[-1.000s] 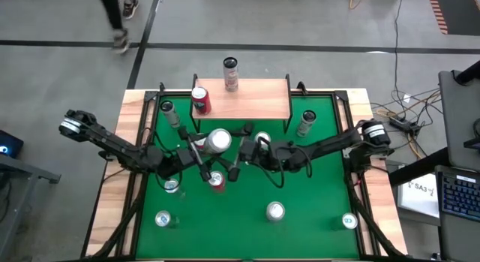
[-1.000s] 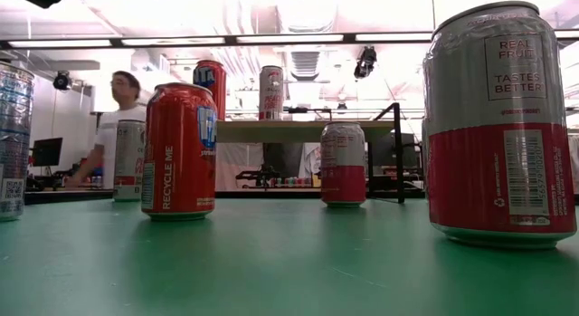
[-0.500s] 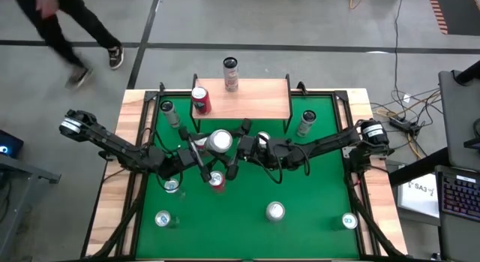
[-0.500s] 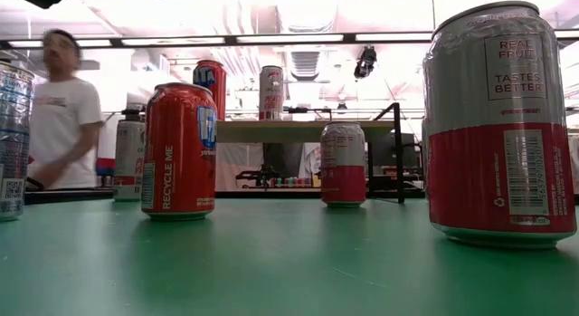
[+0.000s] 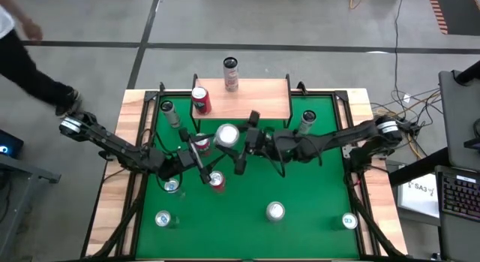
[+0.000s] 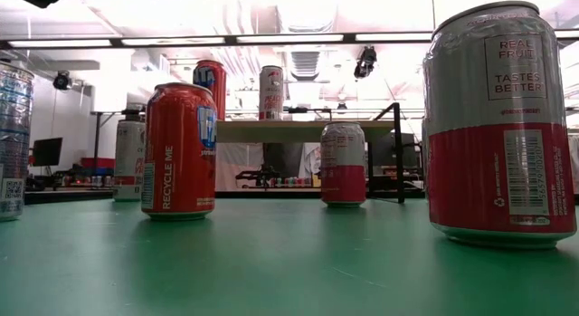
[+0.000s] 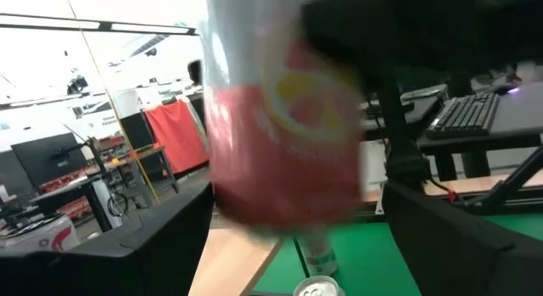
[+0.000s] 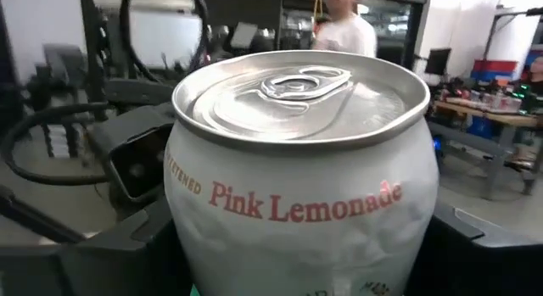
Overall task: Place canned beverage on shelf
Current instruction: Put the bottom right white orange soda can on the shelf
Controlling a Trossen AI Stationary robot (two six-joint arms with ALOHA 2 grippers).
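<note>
Both grippers crowd one can (image 5: 226,136) (lower half hidden), blurring left-wrist detail.

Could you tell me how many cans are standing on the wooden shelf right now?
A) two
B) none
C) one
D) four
A: in the high view the shelf carries a red can near its left end and a taller slim can at its back edge, and nothing else.

Right gripper (image 5: 241,142) gripping; left gripper (image 5: 201,148) spread, mid-table.
</note>
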